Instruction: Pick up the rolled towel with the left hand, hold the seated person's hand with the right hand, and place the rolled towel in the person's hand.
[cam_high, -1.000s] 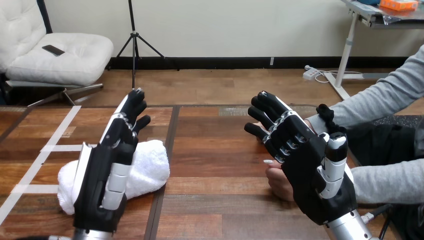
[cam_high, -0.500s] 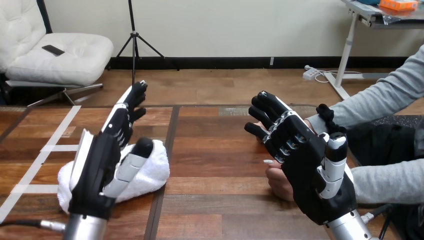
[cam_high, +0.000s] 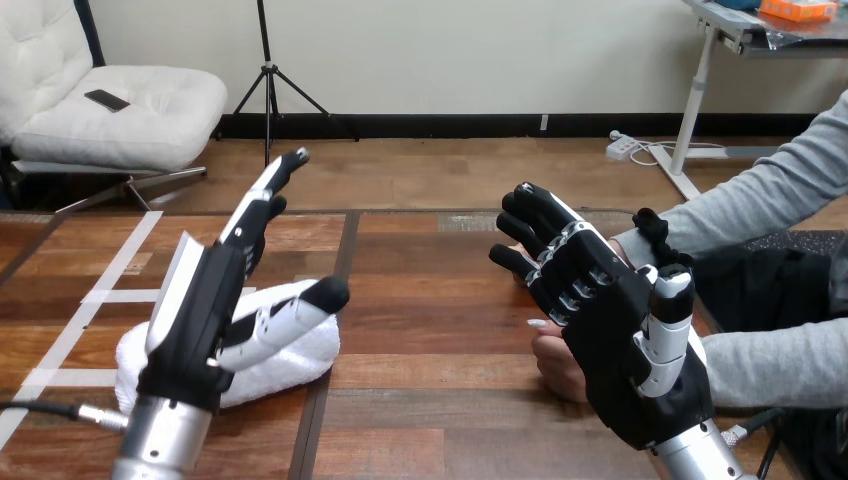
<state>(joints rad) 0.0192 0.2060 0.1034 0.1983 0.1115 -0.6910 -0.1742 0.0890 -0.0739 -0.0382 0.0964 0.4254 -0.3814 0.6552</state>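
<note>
A white rolled towel lies on the wooden table at the left. My left hand hovers over it, open, its fingers straight and pointing away, its thumb spread to the right above the towel. My right hand is at the right, its palm toward me and its fingers relaxed and a little bent. The person's hand lies on the table partly under it, fingertips showing at its left edge. I cannot tell whether the two touch.
The person's grey-sleeved arms come in from the right edge. White tape strips mark the table's left part. A dark seam runs down the table between the towel and my right hand.
My left hand has opened wide over the towel: fingers straightened and lifted, thumb swung out to the right. My right hand and the person's hand have not moved.
</note>
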